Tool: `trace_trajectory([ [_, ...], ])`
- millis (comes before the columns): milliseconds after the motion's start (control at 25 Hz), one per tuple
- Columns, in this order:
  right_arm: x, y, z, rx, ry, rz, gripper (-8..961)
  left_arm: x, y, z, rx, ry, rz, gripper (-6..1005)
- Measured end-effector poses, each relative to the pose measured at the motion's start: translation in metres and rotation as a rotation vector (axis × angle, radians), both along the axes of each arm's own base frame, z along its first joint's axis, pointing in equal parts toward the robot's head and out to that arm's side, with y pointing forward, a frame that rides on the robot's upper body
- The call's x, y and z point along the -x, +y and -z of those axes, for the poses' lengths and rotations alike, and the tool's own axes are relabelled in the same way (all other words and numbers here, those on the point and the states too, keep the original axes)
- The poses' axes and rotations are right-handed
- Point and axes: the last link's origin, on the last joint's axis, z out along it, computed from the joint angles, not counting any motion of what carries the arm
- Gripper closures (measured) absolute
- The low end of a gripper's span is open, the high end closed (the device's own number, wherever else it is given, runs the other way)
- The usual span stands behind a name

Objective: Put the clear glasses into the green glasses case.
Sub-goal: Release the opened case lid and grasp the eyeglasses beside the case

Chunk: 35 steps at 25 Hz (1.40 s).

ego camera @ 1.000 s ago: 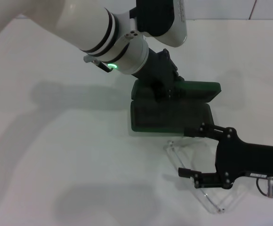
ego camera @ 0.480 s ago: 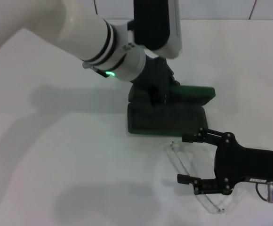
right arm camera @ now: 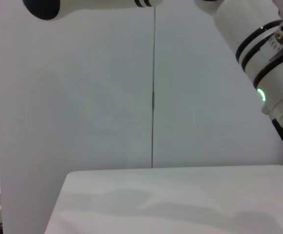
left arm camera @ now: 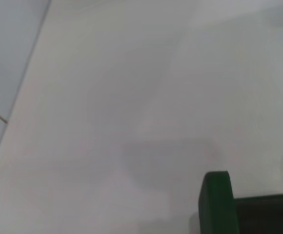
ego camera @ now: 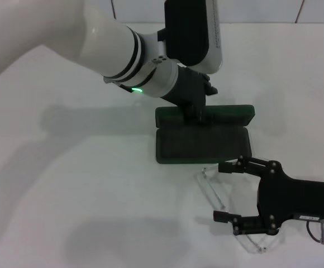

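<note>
Green glasses case (ego camera: 204, 134) lying open on the white table (ego camera: 67, 167), its dark lining facing up and its lid (ego camera: 229, 114) folded back on the far side. Left gripper (ego camera: 194, 111) reaches down onto the lid's edge, just beyond the open tray; whether its fingers are parted or closed on the lid cannot be told, since the wrist housing covers them. Left wrist view shows only one rounded green corner of the case (left arm camera: 219, 200) against the pale table. Right gripper (ego camera: 222, 191) sits on the near side of the case, low over the table, with its two black fingers (ego camera: 237, 166) spread wide apart and nothing held between them. Clear glasses (ego camera: 212, 187) lie on the table directly between and under those spread fingers, just beside the case's near edge and outside it. Right wrist view shows a bare wall, the table edge and part of the left arm (right arm camera: 263, 53).
</note>
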Motion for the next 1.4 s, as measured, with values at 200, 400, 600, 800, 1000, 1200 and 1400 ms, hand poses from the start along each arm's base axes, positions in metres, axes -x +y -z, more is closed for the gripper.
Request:
trace_trajectory([
  [200, -0.001, 0.000, -0.002, 0.001, 0.005, 0.010, 98, -0.004, -0.008, -0.016, -0.048, -0.094, -0.026, 516],
  [400, 0.007, 0.007, -0.013, 0.067, 0.025, 0.017, 98, -0.013, -0.036, -0.047, -0.087, -0.318, -0.040, 394],
  [600, 0.012, 0.015, -0.034, 0.143, 0.014, 0.045, 98, 0.013, -0.055, -0.079, -0.107, -0.608, -0.166, 394],
  [800, 0.026, 0.024, -0.060, 0.324, -0.091, 0.116, 98, 0.061, -0.066, -0.101, -0.178, -0.832, -0.262, 395],
  [1000, 0.071, 0.032, -0.081, 0.563, -0.329, 0.288, 98, 0.096, -0.060, -0.102, -0.227, -0.906, -0.358, 395],
  [1200, 0.109, 0.046, -0.080, 0.573, -0.614, 0.443, 98, 0.113, -0.056, -0.098, -0.231, -0.898, -0.404, 396],
  [1400, 0.136, 0.061, -0.066, 0.541, -0.845, 0.626, 98, 0.115, -0.052, -0.095, -0.229, -0.885, -0.395, 396],
])
